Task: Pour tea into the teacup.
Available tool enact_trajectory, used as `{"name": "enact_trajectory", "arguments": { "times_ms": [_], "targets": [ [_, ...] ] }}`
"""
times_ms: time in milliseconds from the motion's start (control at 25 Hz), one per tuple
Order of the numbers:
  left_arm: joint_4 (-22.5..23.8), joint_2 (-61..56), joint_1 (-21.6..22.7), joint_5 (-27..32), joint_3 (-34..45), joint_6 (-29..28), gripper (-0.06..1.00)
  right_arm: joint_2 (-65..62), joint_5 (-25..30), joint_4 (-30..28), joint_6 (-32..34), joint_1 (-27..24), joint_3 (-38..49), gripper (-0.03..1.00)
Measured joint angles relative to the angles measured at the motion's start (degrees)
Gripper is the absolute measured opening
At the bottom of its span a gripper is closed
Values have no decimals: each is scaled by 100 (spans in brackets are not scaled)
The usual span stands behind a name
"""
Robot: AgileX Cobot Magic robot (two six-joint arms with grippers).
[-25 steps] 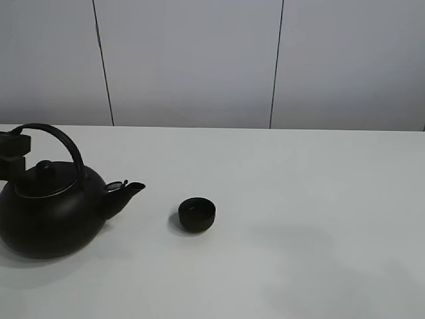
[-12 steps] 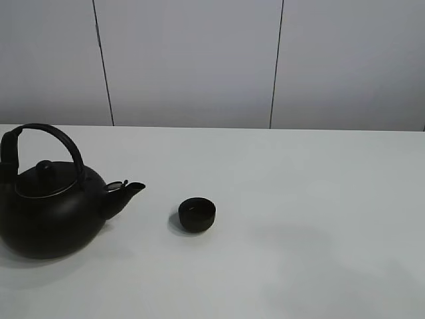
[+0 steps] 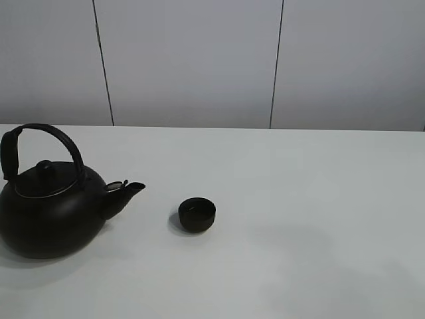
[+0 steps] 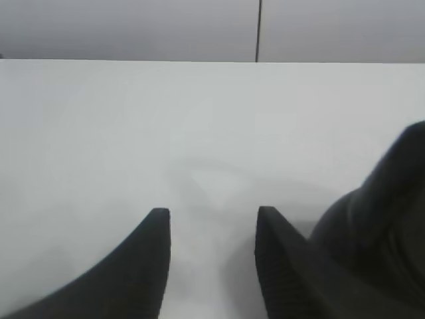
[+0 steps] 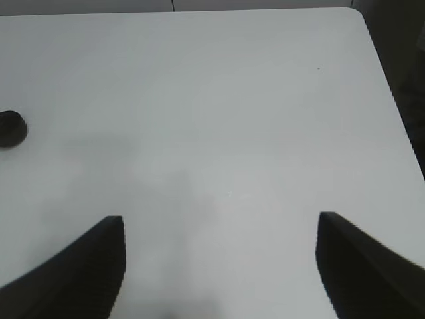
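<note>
The small black teacup (image 3: 196,214) stands on the white table (image 3: 299,199), right of the big black kettle (image 3: 50,212), whose spout (image 3: 126,193) points toward it. No stream of tea shows. My left gripper (image 4: 212,219) is open and empty, with part of the kettle (image 4: 378,226) beside it; it is out of the high view. My right gripper (image 5: 219,226) is open wide and empty above bare table, with the teacup (image 5: 11,127) far off at the frame's edge.
The table's far edge meets a grey panelled wall (image 3: 199,60). In the right wrist view the table's rounded corner and side edge (image 5: 385,80) show, with dark floor beyond.
The left gripper, seen at the kettle's handle at the left edge a second ago, has drawn back out of the high view. Kettle and teacup have not moved.
</note>
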Motion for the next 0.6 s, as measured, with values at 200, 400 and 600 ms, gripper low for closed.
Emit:
{"name": "enact_trajectory", "arguments": {
  "times_ms": [200,400,600],
  "targets": [
    [314,-58,422,5,-321,-102,31,0,-3,0,0,0,0,55],
    [536,-773,487,1288,-1135,-429,31,0,-3,0,0,0,0,55],
    [985,-1886,314,3965,-2256,-1423,31,0,-3,0,0,0,0,55]
  ]
}}
